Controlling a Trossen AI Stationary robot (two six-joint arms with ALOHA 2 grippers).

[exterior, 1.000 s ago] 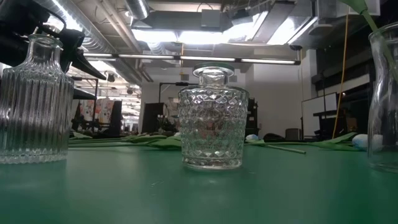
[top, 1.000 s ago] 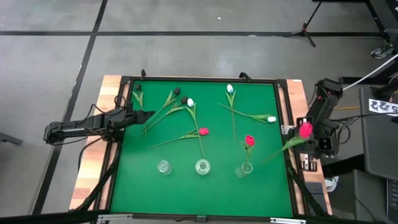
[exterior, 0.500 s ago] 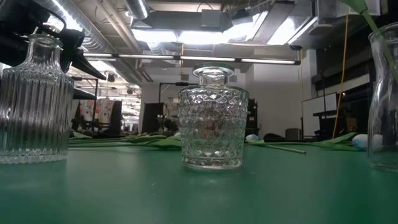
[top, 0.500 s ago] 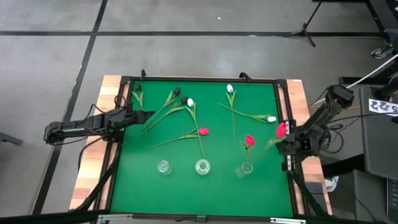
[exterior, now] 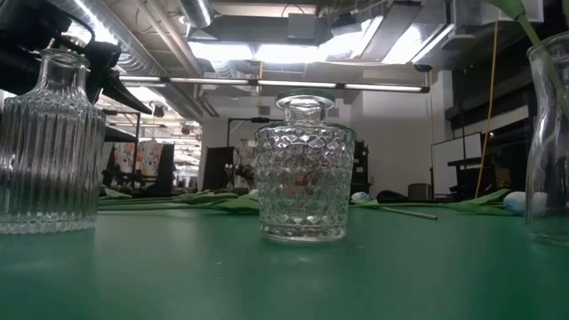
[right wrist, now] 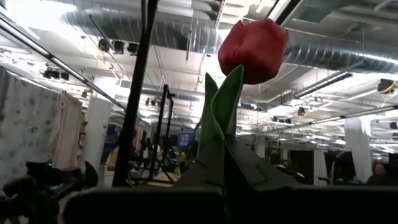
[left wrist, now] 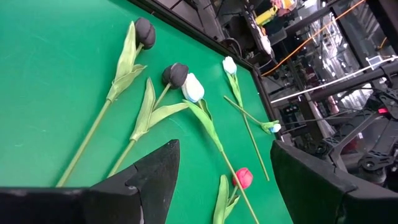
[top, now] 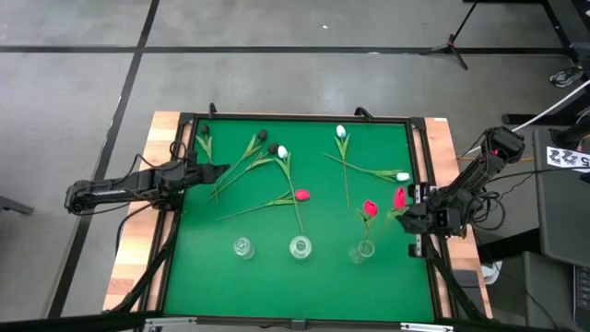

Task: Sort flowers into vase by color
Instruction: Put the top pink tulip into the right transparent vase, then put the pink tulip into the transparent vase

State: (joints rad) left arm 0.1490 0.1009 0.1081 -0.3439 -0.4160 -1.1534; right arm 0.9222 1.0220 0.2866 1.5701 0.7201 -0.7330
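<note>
My right gripper (top: 408,212) is at the table's right edge, shut on a red tulip whose head (top: 399,196) stands above the fingers. It is just right of the rightmost of three glass vases (top: 361,251), which holds one red tulip (top: 370,208). The other two vases (top: 300,246) (top: 242,247) hold nothing. Black (top: 262,136), white (top: 341,132) and red (top: 301,195) tulips lie flat on the green mat. My left gripper (top: 221,171) waits open at the mat's left edge, pointing at the black tulips (left wrist: 174,74). My right gripper pinches the red tulip's stem between its two fingers (right wrist: 186,186), a short way below the head at the leaf (right wrist: 221,118). The fingers slant upward. The head (right wrist: 253,42) rises upright beyond them, and the flower is lifted clear of the table. The fingers hide the lower stem.
A raised black frame (top: 419,166) runs around the green mat. In the low view the ribbed vase (exterior: 49,142), the diamond-cut vase (exterior: 304,169) and the third vase (exterior: 547,133) stand in a row near the front edge. Free mat lies in front of them.
My right gripper has carried the red tulip from outside the table's right edge toward the left and downward, to just over the mat's right edge near the rightmost vase. Its wrist has turned on the way. It stays shut on the stem.
</note>
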